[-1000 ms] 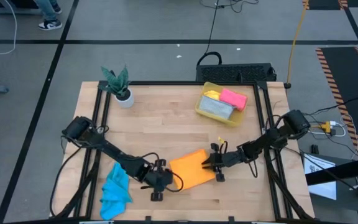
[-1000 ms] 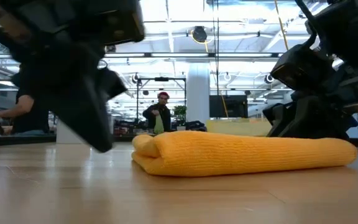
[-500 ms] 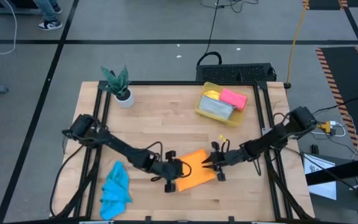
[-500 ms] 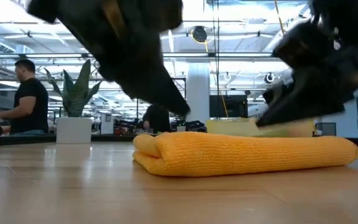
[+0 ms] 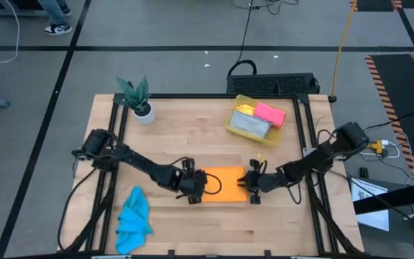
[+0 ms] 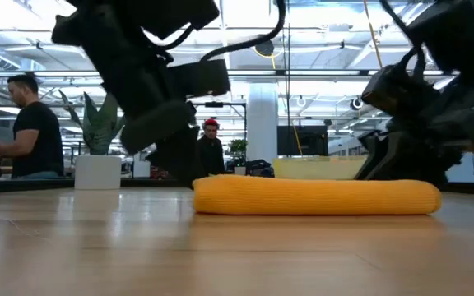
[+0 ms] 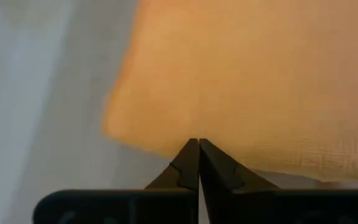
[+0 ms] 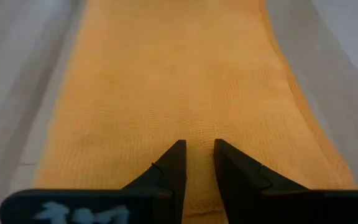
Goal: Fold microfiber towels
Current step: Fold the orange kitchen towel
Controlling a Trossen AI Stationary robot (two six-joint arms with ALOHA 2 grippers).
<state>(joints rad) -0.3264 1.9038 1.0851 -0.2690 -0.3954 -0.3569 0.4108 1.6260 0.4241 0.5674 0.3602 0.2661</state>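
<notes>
Readable text: none that I can make out in any view.
Right wrist mount (image 8: 92,208): I see pale marks along its edge, too blurred to read.
Labels, brands, numbers, signs: none legible to me.

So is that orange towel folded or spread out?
Folded: the orange towel lies as a compact rectangle, showing a thick, rounded edge in the low view.

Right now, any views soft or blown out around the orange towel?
Left wrist view: orange towel out of focus, table a pale blur. Right wrist view: weave sharp near the right gripper. Low view: left gripper dark against bright ceiling lights. High view: evenly lit.
</notes>
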